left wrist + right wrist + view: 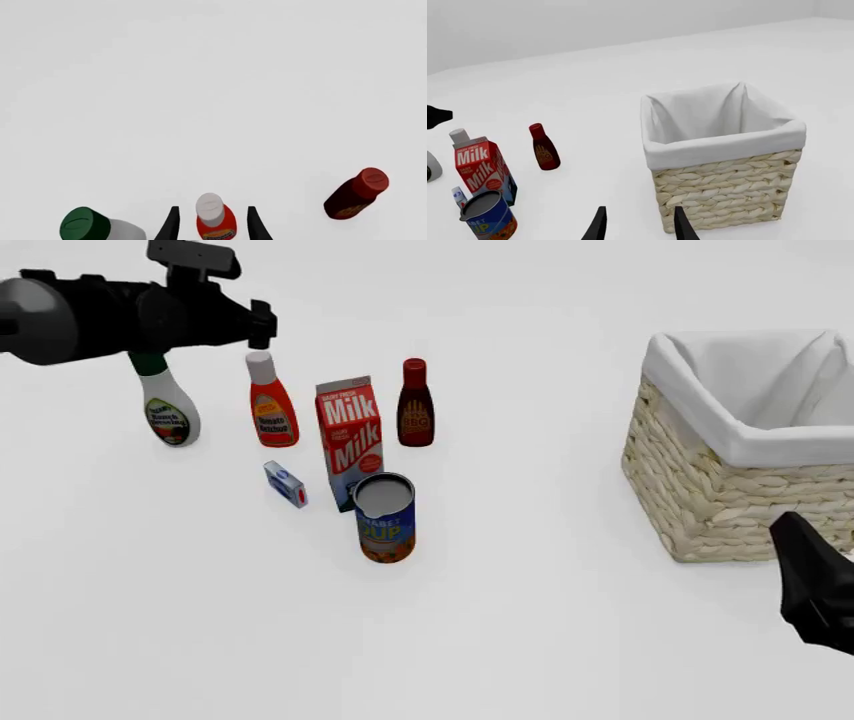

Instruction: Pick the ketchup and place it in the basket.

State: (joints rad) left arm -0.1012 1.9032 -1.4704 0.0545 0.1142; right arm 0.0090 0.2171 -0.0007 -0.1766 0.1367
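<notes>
The ketchup (272, 408), an orange-red squeeze bottle with a white cap, stands upright at the far left between a white bottle and the milk carton. My left gripper (260, 328) hovers just above its cap. In the left wrist view the ketchup (211, 209) sits between the two dark fingers of the left gripper (213, 226), which is open with no contact showing. The wicker basket (727, 490) with its white lining stands at the right. My right gripper (639, 226) is open and holds nothing, low in front of the basket (727, 185).
A white bottle with a green cap (167, 410) stands left of the ketchup. The milk carton (350, 438) and a dark red-brown bottle (415, 405) are to its right. A can (384, 517) and a small box (284, 483) sit nearer me.
</notes>
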